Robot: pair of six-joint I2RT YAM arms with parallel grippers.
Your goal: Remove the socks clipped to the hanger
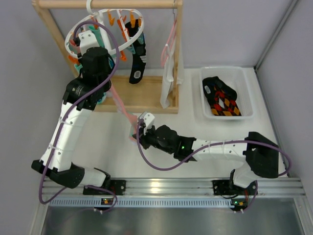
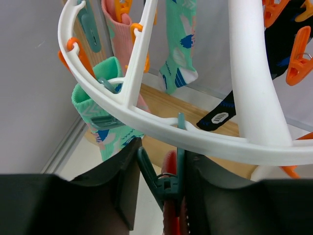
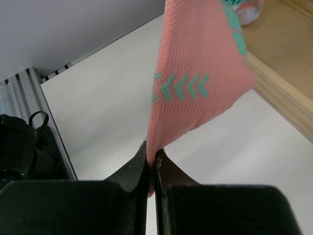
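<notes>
Left fingers (image 2: 122,191): squeezing a teal clip (image 2: 166,188) beneath the hanger (image 2: 205,139) ring
Right fingers (image 3: 132,171): clamped on salmon-pink sock (image 3: 195,83), low over table (image 1: 112,147)
Other socks: mint-teal sock (image 2: 178,49), black sock (image 1: 137,61) hang clipped

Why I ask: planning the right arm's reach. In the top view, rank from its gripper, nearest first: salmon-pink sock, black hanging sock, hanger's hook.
1. Salmon-pink sock, pinched in the right gripper, stretching up-left.
2. Black sock, hanging farther back, near the rack's middle.
3. Hanger's hook, far back-left on the wooden bar.
</notes>
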